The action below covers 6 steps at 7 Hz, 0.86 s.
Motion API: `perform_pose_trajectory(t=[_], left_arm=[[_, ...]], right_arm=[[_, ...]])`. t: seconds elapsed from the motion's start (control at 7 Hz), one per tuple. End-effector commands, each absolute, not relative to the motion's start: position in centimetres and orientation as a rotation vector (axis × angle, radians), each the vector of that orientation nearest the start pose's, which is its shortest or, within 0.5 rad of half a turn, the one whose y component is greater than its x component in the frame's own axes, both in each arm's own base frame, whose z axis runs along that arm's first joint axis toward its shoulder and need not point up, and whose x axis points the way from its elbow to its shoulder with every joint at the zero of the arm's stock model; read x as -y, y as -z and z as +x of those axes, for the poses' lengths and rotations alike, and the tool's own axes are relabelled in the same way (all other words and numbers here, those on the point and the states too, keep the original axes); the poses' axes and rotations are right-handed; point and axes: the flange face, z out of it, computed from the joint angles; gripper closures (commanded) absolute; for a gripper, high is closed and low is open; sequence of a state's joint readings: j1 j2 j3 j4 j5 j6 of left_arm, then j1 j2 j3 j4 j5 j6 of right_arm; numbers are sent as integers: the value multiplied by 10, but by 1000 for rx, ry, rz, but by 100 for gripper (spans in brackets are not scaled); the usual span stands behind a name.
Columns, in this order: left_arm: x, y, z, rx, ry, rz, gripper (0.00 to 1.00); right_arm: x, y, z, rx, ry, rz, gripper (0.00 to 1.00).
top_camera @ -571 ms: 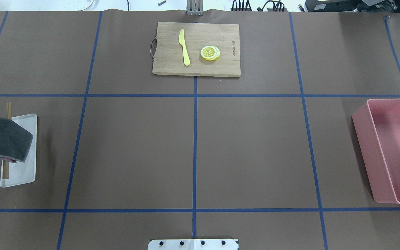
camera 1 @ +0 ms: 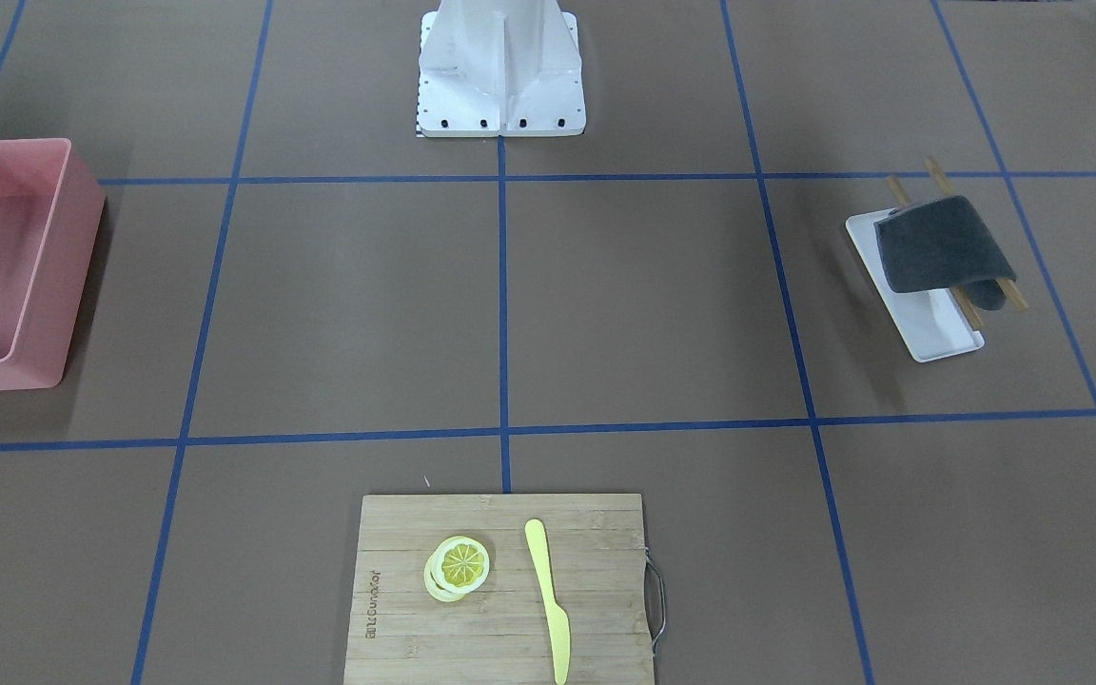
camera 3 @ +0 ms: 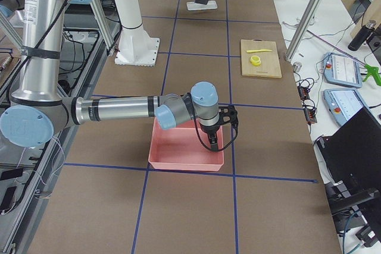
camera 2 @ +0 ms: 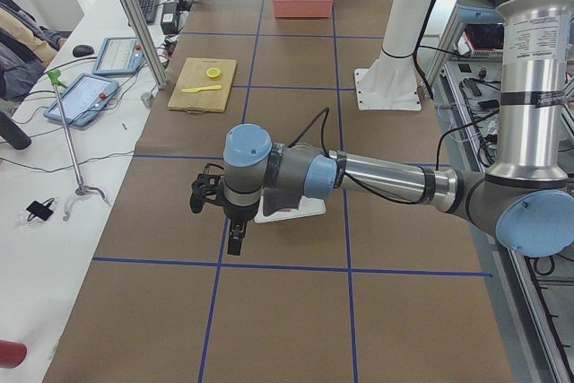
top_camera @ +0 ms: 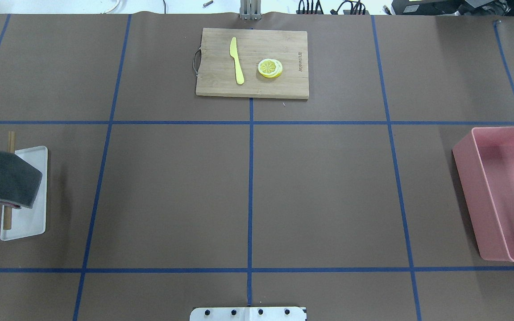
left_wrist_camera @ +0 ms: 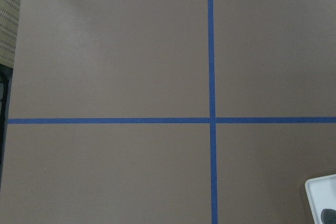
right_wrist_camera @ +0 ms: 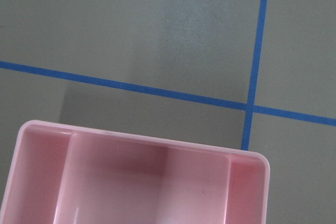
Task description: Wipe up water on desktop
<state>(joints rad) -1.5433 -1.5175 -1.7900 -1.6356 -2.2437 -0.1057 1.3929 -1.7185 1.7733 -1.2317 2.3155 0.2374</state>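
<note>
Broadly, the worktop [top_camera: 319, 191] lies open across its middle squares. At the left edge, a grey cloth [top_camera: 5, 176] drapes over a white tray [top_camera: 25, 223], with the left gripper [camera 2: 235, 241] near it. At the right edge sits a pink bin [top_camera: 464, 178], the right gripper [camera 3: 213, 143] above it. I cannot tell either gripper's state.

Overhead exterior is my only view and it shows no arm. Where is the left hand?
Observer: Exterior left shows the left hand hanging above the desktop, just beside the white tray.
Operator: And the other one?
Observer: Exterior right shows the right hand hanging over the pink bin.
Operator: What does the left wrist camera see?
Observer: Bare desktop with crossed tape lines, and one corner of the white tray.
</note>
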Motion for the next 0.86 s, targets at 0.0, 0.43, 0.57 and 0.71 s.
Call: perform_pose_trajectory(t=[0.0,0.43,0.57,0.71], left_arm=[[482,-573,-48,-697,-18,171,2],[481,-558,-1,-877,79,42,2],[481,-541,49,-900,108,6,2],[478,-534,79,-919,190,-46,2]], right_arm=[[453,-606,-20,866,93,164,0],[454,-602,-22,871,101,171,0],[456,-596,-24,894,110,174,0],[456,-594,-25,905,116,175,0]])
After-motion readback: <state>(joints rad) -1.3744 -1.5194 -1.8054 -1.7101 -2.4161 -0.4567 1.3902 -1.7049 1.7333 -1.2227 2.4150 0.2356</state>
